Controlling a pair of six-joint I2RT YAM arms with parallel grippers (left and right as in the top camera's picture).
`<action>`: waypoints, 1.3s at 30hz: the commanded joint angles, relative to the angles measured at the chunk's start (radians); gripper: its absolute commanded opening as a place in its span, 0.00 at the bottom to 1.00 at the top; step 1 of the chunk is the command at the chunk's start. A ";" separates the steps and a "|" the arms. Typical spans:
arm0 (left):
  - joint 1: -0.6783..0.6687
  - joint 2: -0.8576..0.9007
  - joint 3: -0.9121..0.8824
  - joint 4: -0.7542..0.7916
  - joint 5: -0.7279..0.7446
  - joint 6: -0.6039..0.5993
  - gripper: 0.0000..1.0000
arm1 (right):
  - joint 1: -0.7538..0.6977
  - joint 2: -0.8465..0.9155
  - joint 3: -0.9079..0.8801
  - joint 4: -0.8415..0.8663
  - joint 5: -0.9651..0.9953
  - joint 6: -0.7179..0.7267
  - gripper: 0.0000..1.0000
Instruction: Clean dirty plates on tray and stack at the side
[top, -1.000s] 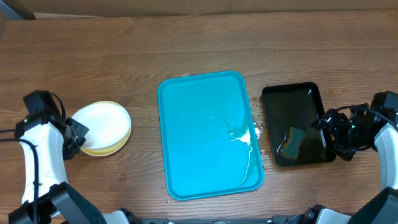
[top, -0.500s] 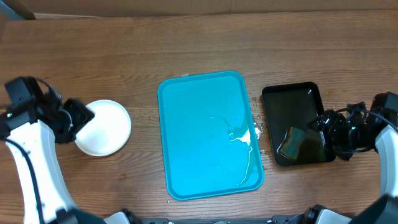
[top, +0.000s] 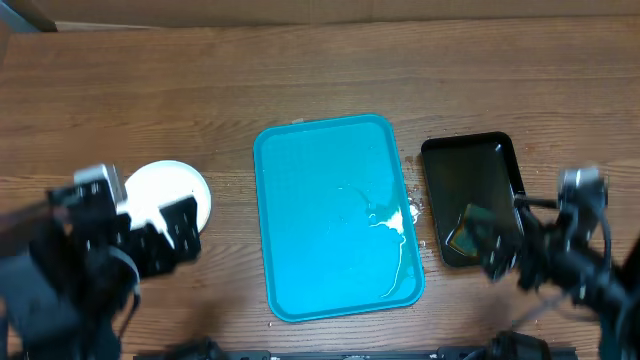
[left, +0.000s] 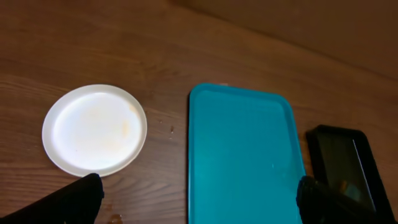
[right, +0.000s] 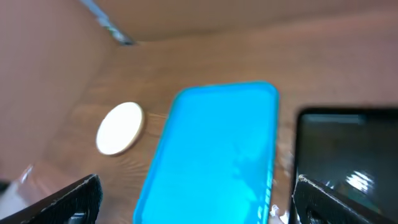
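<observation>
Our left gripper (left: 200, 202) holds its two dark fingers spread wide with nothing between them, and our right gripper (right: 202, 200) gapes empty too. From above, the left gripper blurs across the lower edge of the round white shallow plate (top: 160, 185). The left wrist view shows that plate whole, faintly smeared orange-brown, on the wooden table (left: 155, 56) left of the large turquoise plastic tray (left: 242, 155). We cannot tell whether other plates lie beneath it. The overhead view, unlike the left wrist's, shows white streaks (top: 390, 220) on the tray's right side and a greenish pad (top: 467, 228) in the small glossy black tray (top: 470, 170).
</observation>
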 joint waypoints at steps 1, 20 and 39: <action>-0.003 -0.057 0.010 -0.019 -0.007 0.019 1.00 | 0.021 -0.061 0.008 0.008 -0.038 -0.020 1.00; -0.003 -0.074 0.009 -0.021 -0.023 0.019 1.00 | 0.045 -0.079 0.006 -0.007 -0.029 -0.019 1.00; -0.003 -0.074 0.009 -0.021 -0.023 0.019 1.00 | 0.279 -0.409 -0.502 0.480 0.213 -0.139 1.00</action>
